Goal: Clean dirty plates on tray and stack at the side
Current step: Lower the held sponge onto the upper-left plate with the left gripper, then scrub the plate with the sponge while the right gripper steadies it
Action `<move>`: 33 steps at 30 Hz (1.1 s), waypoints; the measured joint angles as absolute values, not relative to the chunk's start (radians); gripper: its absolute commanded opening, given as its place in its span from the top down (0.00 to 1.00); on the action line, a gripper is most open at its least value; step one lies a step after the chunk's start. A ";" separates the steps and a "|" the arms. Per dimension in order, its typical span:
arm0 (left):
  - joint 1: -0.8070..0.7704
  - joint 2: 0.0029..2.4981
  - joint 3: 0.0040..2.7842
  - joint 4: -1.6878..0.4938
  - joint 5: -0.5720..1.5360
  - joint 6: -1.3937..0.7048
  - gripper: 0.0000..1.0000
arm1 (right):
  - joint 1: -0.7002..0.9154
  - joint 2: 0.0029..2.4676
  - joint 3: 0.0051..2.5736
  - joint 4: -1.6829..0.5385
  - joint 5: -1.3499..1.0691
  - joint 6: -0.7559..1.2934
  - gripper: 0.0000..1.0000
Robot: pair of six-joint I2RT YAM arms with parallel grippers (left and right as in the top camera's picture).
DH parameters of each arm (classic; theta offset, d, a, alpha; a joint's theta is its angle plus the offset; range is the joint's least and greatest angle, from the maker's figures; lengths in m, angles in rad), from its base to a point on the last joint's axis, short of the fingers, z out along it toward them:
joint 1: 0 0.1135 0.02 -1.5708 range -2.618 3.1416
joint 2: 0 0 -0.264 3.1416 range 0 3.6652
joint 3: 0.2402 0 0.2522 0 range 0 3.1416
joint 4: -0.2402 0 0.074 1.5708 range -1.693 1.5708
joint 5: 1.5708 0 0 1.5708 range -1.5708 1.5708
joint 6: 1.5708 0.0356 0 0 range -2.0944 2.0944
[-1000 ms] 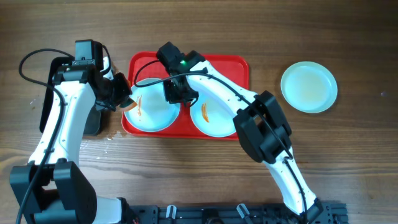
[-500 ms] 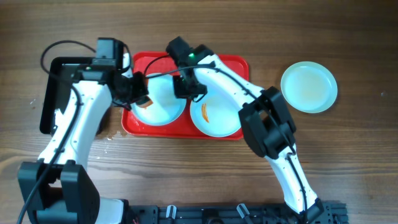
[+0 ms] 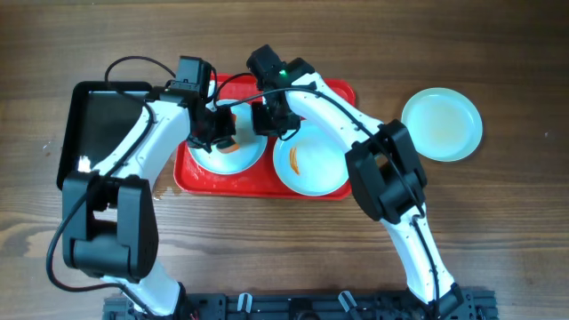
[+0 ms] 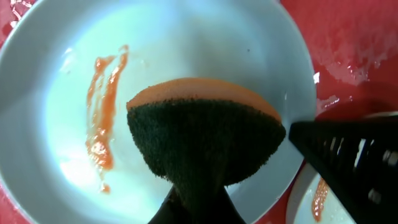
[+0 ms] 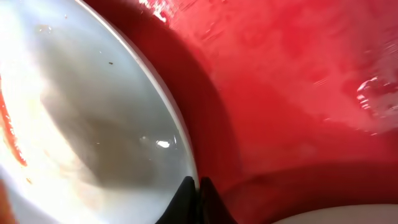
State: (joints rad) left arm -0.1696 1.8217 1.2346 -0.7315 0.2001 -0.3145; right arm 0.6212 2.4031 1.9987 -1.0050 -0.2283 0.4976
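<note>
Left claw (image 4: pixel 196 202) clamps the sponge (image 4: pixel 205 137), pressing it onto the plate (image 4: pixel 186 43) ahead; the smear (image 4: pixel 102 106) waits leftward; right claw (image 5: pixel 196 199) pinches the plate's rim, probably steadying it.

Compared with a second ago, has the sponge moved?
Yes. The sponge, held in the left fingers, has moved right: from the red tray's left edge to over the left plate.

Glossy, wet-looking red plastic tray (image 5: pixel 298 93), smooth shiny plate (image 4: pixel 186 43), rough dark scouring sponge (image 4: pixel 205 137) with orange foam, matt grained wood table (image 3: pixel 498 222).
</note>
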 measured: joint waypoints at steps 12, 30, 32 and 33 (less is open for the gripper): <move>-0.170 1.913 1.234 -0.674 0.192 -0.315 0.96 | 0.654 2.403 1.999 -0.990 -0.197 0.512 0.96; -0.174 1.905 1.172 -0.634 0.025 -0.311 0.96 | 0.656 2.403 1.999 -0.989 -0.190 0.512 0.96; -0.162 1.903 1.174 -0.666 -0.005 -0.311 0.96 | 0.656 2.403 1.999 -0.989 -0.189 0.512 0.96; -0.143 1.900 1.174 -0.689 -0.017 -0.311 0.96 | 0.656 2.403 1.999 -0.989 -0.189 0.512 0.96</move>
State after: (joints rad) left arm -0.1432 1.8999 1.1736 -0.6891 -0.0166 -0.3107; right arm 0.6559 2.4031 1.9987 -0.9894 -0.1894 0.5121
